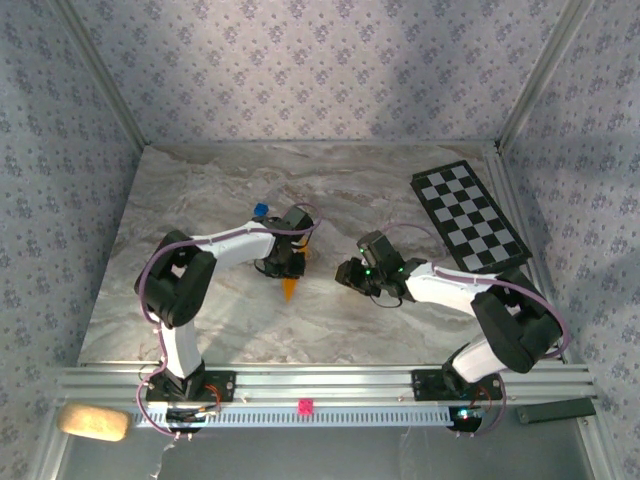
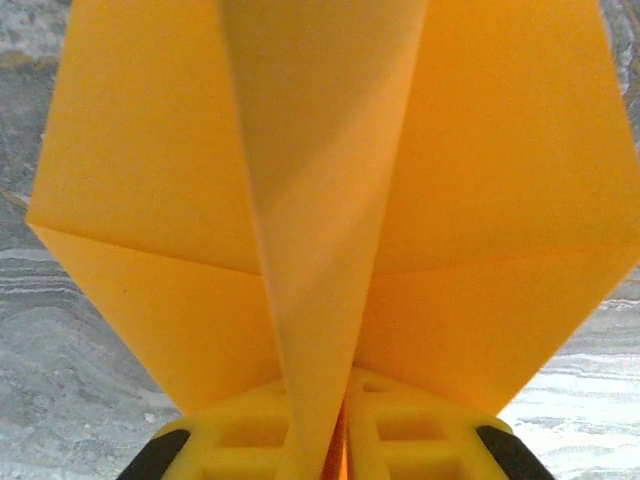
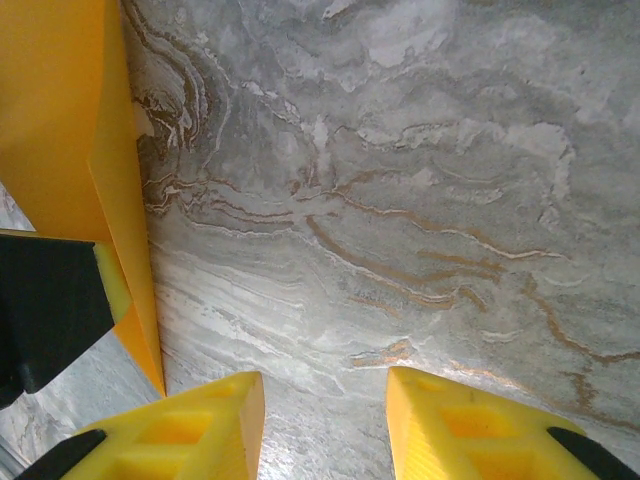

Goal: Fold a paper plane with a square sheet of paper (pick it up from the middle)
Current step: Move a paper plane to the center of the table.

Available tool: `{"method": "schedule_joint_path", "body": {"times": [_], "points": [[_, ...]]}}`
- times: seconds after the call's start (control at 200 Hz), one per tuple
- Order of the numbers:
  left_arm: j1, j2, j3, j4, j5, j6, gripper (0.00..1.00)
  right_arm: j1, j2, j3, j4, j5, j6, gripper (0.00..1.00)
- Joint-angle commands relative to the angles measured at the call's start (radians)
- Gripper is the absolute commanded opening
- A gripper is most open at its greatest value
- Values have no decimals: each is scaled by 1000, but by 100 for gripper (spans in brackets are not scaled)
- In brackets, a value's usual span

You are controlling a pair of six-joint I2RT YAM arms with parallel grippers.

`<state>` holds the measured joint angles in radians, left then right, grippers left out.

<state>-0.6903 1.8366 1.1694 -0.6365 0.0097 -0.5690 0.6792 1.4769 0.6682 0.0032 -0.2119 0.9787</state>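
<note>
Pinching the paper plane (image 2: 330, 200) by its fold is the left claw (image 2: 322, 400).

Marble-look worktop (image 1: 340, 190), grey with beige-brown veins, slight sheen. Back wall (image 1: 320, 70) and side walls (image 1: 50, 150) papered pale lilac-grey, small floral print. Bare aluminium posts (image 1: 538, 75) run up the back corners. Slotted aluminium rail (image 1: 330, 380) along the worktop's near edge. Soft light, brighter patch mid back wall, corners dimmer.

You see the orange-yellow paper plane (image 2: 150, 190), 2 wings spread, its centre fold pinched by the left gripper (image 2: 320, 445).
</note>
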Motion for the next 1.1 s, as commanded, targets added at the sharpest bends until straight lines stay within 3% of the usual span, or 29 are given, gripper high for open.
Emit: {"method": "schedule_joint_path", "body": {"times": [0.0,0.505,0.665,1.099], "points": [[-11,24,21,-36,-13,-5,13,5,-19,-15,-9,24,-6,38],[-33,100,-2,-19,-53,-85,26,-20,-75,-35,-18,-8,-45,39],[-54,118,4,-22,-108,-138,41,-57,-117,-50,-32,-48,-80,39],[-107,164,82,-111,-178,-229,43,-154,-201,-99,-46,-142,-132,40]]}}
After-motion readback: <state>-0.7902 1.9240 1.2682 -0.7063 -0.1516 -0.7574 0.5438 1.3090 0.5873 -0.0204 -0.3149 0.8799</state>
